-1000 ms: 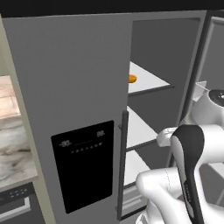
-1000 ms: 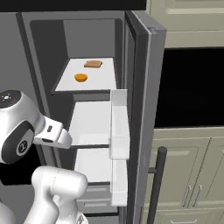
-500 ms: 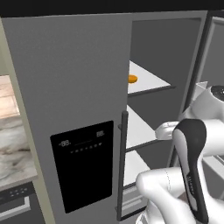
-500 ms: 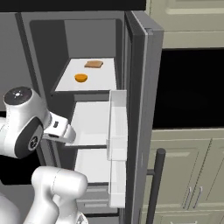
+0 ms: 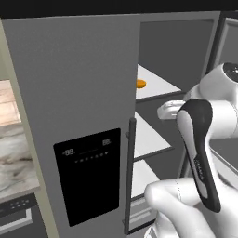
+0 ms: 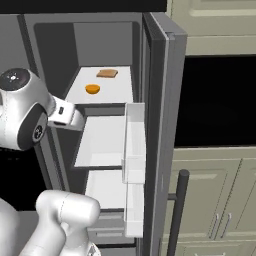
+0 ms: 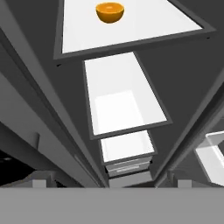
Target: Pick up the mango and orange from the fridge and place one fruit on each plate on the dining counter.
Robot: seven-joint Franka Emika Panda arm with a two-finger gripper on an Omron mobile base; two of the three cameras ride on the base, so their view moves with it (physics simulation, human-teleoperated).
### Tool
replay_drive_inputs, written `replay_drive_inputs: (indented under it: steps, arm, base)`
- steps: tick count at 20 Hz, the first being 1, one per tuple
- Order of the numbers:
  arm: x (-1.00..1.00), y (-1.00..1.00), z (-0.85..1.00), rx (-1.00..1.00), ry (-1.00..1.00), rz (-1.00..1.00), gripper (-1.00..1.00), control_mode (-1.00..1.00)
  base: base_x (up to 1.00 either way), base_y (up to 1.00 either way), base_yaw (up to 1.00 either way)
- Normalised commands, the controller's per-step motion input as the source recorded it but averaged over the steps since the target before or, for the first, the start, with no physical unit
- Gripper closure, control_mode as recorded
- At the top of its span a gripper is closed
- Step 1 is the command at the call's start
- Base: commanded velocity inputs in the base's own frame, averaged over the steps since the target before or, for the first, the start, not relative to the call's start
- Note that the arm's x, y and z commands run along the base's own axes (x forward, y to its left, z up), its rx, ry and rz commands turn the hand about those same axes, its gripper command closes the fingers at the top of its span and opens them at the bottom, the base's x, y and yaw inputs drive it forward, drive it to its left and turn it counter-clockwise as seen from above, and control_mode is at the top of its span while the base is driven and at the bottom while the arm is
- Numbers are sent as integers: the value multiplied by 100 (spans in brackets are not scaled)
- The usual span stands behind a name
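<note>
1. the fridge [image 6: 165,100] stands with its right door open; the white shelves inside are in plain sight.
2. the orange [image 6: 92,89] sits on the top shelf [image 6: 117,92], toward the front left of it; in the hand view it shows at the top [image 7: 110,12], and in the left base view as a sliver past the door edge [image 5: 140,83].
3. a flat brown thing [image 6: 107,73] lies behind the orange on the same shelf, well apart from it; it is too small to name, and it does not look like the mango.
4. the tool [image 7: 109,181] is fully open and holds nothing; its tips barely rise at the bottom of the hand view.
5. the step in hand looks like the reach for the orange. the hand sits just below the level of the top shelf, in front of the fridge opening.
6. to do it well, the arm should rise to the top shelf, bring the orange between the open jaws, and keep clear of the shelf lip and the door bins [image 6: 134,150].
7. a round fruit can roll, so a level, centred close at its widest part seems safest.
8. hard to tell: where the mango is, since the lower shelves look bare and the left door [image 5: 74,116] hides that half.
9. the plates and the table they stand on lie outside these views.
</note>
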Motion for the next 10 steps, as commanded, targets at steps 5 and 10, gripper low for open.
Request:
replay_drive_inputs:
  steps: [5,10]
  arm:
    - [58,-2,15,1,-7,6,-100,-100]
    - [57,-9,0,6,-2,11,-100,-100]
  base:
    - [0,0,0]
    - [0,0,0]
